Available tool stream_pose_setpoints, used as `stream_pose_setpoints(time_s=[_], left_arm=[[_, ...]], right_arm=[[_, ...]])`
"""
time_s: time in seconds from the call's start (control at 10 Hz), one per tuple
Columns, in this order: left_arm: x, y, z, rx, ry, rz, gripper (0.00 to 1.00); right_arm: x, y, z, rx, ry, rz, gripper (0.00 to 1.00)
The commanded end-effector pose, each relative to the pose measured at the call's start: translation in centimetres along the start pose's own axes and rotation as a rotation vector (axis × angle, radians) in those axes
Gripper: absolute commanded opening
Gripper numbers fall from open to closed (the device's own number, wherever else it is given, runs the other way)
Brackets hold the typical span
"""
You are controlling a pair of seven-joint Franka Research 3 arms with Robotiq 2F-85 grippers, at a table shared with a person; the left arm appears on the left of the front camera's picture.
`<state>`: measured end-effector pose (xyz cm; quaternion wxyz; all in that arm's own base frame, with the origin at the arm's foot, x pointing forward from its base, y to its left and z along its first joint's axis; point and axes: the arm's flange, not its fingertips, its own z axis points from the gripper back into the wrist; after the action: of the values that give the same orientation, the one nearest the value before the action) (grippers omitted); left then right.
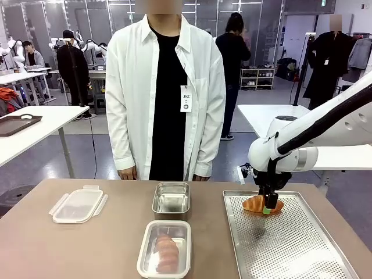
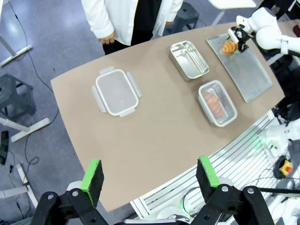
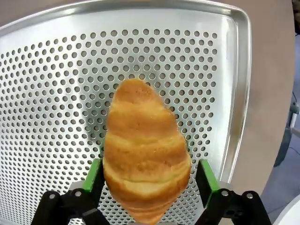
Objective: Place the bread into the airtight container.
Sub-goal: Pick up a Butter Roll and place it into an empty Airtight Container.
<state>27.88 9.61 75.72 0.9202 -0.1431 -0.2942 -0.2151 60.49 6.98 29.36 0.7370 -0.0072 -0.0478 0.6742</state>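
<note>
**A:** Where is the bread?

**B:** The croissant (image 1: 256, 204) is at the eleven o'clock corner of the perforated tray (image 1: 302, 244). My right fingers (image 3: 206, 180) stand either side of its fat middle, close against the crust. Whether they are pressing it, I cannot tell.

**A:** How will it handle?

**B:** Light, I judge, and flaky, with a soft inside, so a hard squeeze would crush it (the tapered ends would likely break first). The broad belly is the place to take it, gently.

**A:** And where does it go?

**B:** Into the open steel container (image 1: 171, 199), at nine o'clock from the croissant and well apart from it. What looks like its clip lid (image 1: 78, 204) lies farther out at nine. My left fingers (image 2: 93, 174) hang spread wide and empty, high over the worktop (image 2: 154, 136).
</note>
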Motion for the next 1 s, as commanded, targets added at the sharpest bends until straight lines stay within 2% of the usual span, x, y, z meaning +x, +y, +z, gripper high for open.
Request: stream_pose_setpoints(time_s=[0.0,0.1,0.2,0.3,0.4,0.5,0.9], left_arm=[[0.1,0.0,0.2,-0.002,0.000,-0.015,1.00],[0.1,0.0,0.2,-0.002,0.000,-0.015,1.00],[0.1,0.0,0.2,-0.002,0.000,-0.015,1.00],[0.1,0.0,0.2,-0.002,0.000,-0.015,1.00],[0.1,0.0,0.2,-0.002,0.000,-0.015,1.00],[0.1,0.0,0.2,-0.002,0.000,-0.015,1.00],[0.1,0.0,0.2,-0.002,0.000,-0.015,1.00]], right_arm=[[0.3,-0.4,0.2,-0.016,0.018,-0.025,0.81],[0.3,-0.5,0.4,-0.003,-0.002,-0.058,0.80],[0.4,-0.4,0.7,0.008,-0.007,-0.064,0.61],[0.6,-0.2,1.1,0.010,-0.004,-0.070,0.60],[0.8,-0.1,2.0,0.013,0.001,-0.076,0.41],[1.1,0.3,4.1,-0.003,0.000,-0.087,0.45],[3.7,1.9,12.0,-0.024,-0.043,-0.130,0.45]])
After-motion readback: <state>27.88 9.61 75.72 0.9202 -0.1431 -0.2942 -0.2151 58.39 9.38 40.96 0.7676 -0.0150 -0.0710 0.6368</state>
